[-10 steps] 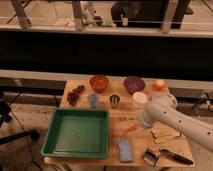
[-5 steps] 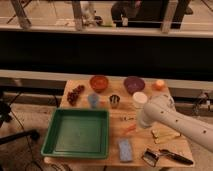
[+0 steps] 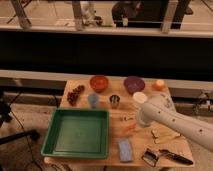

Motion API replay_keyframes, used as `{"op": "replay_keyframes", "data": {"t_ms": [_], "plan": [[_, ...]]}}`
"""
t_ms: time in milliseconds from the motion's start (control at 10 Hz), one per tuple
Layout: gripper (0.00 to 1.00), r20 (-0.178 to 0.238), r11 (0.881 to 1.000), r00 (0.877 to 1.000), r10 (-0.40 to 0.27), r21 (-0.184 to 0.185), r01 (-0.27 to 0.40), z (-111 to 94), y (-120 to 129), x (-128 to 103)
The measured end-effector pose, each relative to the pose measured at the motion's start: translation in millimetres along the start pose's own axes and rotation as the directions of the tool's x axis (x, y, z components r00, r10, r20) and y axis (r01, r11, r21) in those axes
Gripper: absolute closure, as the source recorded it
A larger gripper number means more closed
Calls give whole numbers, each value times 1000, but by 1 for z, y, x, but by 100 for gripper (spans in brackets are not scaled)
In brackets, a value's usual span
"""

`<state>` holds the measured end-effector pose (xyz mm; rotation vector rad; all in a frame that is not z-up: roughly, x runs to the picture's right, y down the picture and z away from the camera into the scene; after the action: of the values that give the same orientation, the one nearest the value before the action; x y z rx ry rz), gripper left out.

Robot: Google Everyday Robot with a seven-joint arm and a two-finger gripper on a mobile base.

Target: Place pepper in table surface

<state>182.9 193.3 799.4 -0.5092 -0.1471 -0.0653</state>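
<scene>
Pepper (image 3: 129, 128): lying on the bare desk (image 3: 137, 150), just right of the green tray (image 3: 78, 134), far of the blue sponge (image 3: 125, 150); orange-red, slim, slanted.
Gripper (image 3: 141, 121): at the end of the white arm (image 3: 172, 122), low over the desk, just right of and slightly far of the pepper; hidden mostly by the arm's own body.
Fingers: nearly shut; cannot tell whether touching the pepper.
Step in hand: judged to be the end of the placing, since the pepper appears to rest on wood already.
Doing it well: lift straight up before any sideways travel, so as not to drag or roll the pepper toward the tray edge.
Clearance: small metal cup (image 3: 115, 101) and white cup (image 3: 140, 98) stand just far of the gripper; yellowish item (image 3: 165, 135) lies near and right; retreat best taken upward and toward the right.
Risk: a glossy curved pepper likely rolls easily if nudged; a brush from the arm could push it against the tray wall.
Others: grapes (image 3: 76, 94), orange bowl (image 3: 99, 83), purple bowl (image 3: 134, 84), orange fruit (image 3: 159, 85) at the far side, well apart from the work.
</scene>
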Motion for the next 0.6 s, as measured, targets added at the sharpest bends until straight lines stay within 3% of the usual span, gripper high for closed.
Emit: {"op": "replay_keyframes", "data": {"t_ms": [300,600], "plan": [[100,-21,1000,1000,10,9,-10,0,-2,4],[75,-38,1000,999,9,-14,-10,4,-2,6]]}}
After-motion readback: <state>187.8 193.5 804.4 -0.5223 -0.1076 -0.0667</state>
